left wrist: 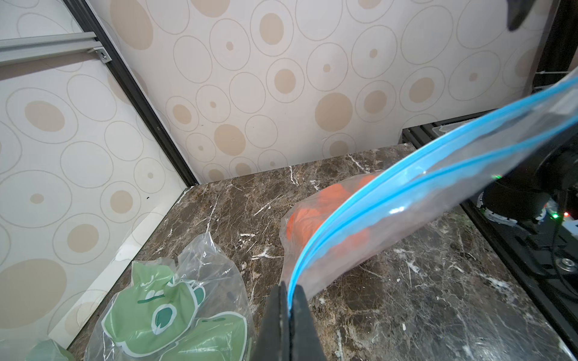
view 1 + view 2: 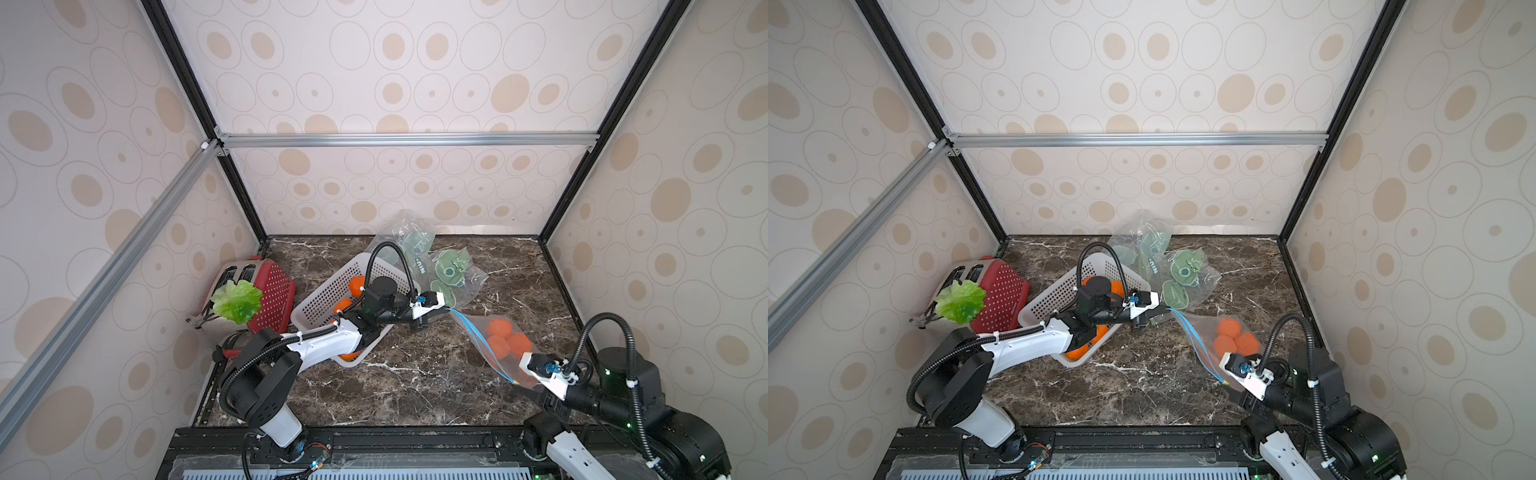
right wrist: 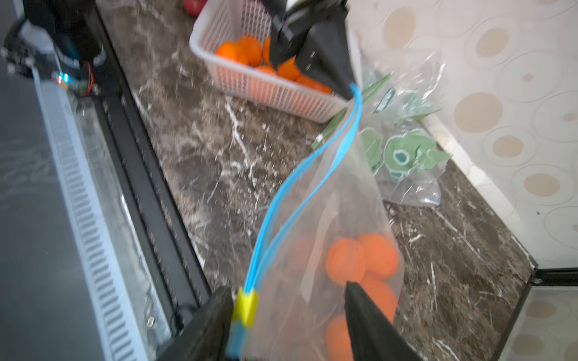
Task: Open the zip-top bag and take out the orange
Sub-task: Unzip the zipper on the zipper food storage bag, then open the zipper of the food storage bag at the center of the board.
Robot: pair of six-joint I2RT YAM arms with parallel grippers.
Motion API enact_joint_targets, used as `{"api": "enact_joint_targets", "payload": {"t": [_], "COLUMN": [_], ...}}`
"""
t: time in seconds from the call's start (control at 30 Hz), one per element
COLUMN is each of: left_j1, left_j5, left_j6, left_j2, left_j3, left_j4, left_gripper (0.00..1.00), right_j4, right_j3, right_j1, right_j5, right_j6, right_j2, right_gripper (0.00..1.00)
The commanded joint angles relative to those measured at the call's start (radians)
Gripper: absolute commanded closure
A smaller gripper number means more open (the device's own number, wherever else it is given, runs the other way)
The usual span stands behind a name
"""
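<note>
Clear zip-top bag with blue zip strip [image 2: 478,326] is gripped at one corner only.
In a top view its zip edge is held up above the dark marble bench [image 2: 415,386], round oranges [image 2: 505,338] inside. In the left wrist view the left gripper [image 1: 288,300] is clenched on the strip's end. In the right wrist view the right gripper [image 3: 287,289] stands released around the yellow slider [image 3: 245,308]; unsupported, this end may sag and the mouth may shut.
</note>
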Motion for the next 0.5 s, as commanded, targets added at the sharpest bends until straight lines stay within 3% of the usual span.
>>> {"api": "enact_joint_targets", "payload": {"t": [0.0,0.1,0.47], "left_j1": [-0.001,-0.001,-0.002], "left_j5": [0.043,0.053,0.046], "left_j6": [0.005,-0.002,-0.003], "left_j2": [-0.003,0.002,0.004], "left_j3": [0.016,0.025,0.027], "left_j4": [-0.007,-0.009,-0.018], "left_gripper": [1.00,1.00,1.00], "right_j4": [0.249,0.320,0.249], "right_j3": [-0.030,-0.037,-0.036], "right_j1": [0.005,0.005,0.006], "right_j5": [-0.045,0.017,-0.030], "right_j6": [0.260,0.465,0.523], "right_j2": [0.027,0.116,0.341], "right_gripper": [0.44,0.52,0.58]}}
